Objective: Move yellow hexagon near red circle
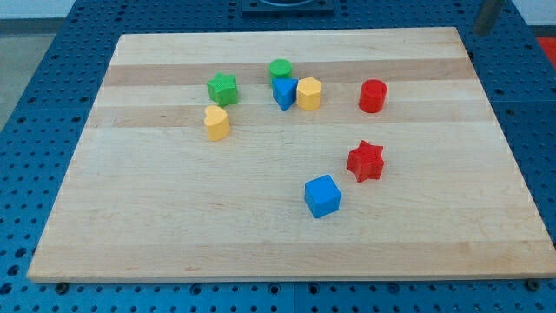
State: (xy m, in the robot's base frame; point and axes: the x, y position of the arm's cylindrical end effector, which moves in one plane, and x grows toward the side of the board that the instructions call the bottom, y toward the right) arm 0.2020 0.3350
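Since the pale wooden board (287, 235) lies bare between them, I judge a short, straight push toward the view's right will do. The yellow hexagon block (308, 93) stands at the view's upper middle, the red circle block (372, 96) near on its right and the blue triangle block (283, 93) touching its left, so my contact point is cramped. The hexagon sits flat and squat, with no long axis. My tip (480, 32) seems to hang beyond the top-right corner, well apart from the blocks. It is a bare rod, with no jaws.

Yellow hexagon (308, 93) well left of red circle (372, 96).
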